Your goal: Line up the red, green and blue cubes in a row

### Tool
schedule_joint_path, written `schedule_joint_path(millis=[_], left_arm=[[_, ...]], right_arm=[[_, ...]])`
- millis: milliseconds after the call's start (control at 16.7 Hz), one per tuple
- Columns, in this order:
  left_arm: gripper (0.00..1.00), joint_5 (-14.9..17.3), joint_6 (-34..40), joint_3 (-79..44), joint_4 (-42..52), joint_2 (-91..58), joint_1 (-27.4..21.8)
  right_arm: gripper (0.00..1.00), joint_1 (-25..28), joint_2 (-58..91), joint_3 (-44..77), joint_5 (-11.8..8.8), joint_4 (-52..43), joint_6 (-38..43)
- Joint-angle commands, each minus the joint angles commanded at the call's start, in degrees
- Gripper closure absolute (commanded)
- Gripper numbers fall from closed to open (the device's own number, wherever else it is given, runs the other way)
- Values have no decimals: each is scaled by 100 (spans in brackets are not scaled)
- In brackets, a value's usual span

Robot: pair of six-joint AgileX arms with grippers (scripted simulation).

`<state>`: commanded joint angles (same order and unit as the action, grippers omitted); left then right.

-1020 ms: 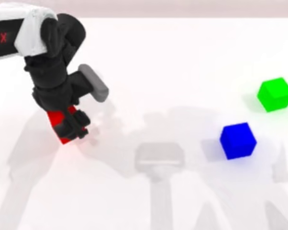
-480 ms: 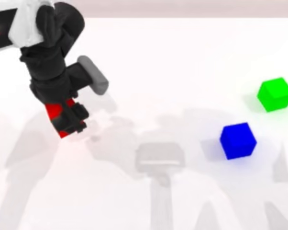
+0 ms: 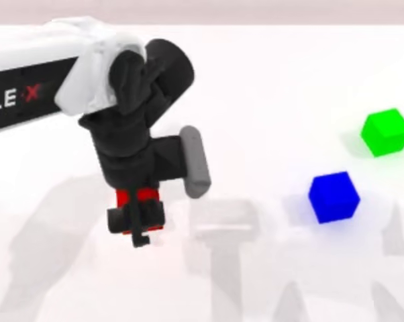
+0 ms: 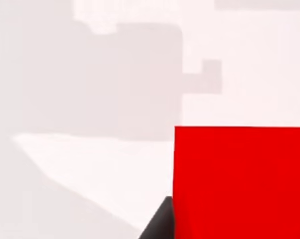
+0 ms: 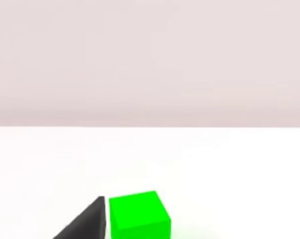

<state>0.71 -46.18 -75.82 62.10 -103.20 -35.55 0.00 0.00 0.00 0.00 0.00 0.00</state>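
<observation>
- Gripping the small matte bright red cube (image 3: pixel 129 198), the left gripper (image 3: pixel 136 220) sits at the left-centre of the white table (image 3: pixel 269 87) in the top view; its black fingers (image 3: pixel 119 219) are clamped on the cube's sides, and only slivers of red show between them.
- The lower right of the left wrist view is filled by one flat face of the red cube (image 4: pixel 242 181), with a dark finger (image 4: pixel 159 223) edge against its side and pale table (image 4: pixel 90 189) beyond it; grey shadows lie across that surface.
- The small matte bright blue cube (image 3: pixel 333 196) rests on the table right of centre, well apart from the red one.
- The small matte bright green cube (image 3: pixel 386 132) lies near the table's right edge, near the blue cube and farther back, not touching it.
- The right arm is out of the top view; its wrist view shows the green cube (image 5: pixel 138 215) close by, with a dark finger (image 5: pixel 85 222) tip just beside it. Whether the right gripper's fingers are parted or together cannot be told.
</observation>
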Motion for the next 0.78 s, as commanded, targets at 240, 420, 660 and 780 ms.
schedule_joint_path(millis=[240, 420, 660, 780], left_arm=[[100, -8, -271, 237, 27, 289, -525], [100, -9, -273, 239, 27, 292, -529], [100, -6, -274, 367, -213, 192, -512], [100, -1, -264, 609, -587, 54, -513]], right_arm=[[0, 0, 0, 0, 0, 0, 0], [0, 0, 0, 0, 0, 0, 0], [0, 0, 0, 0, 0, 0, 0], [0, 0, 0, 0, 0, 0, 0]])
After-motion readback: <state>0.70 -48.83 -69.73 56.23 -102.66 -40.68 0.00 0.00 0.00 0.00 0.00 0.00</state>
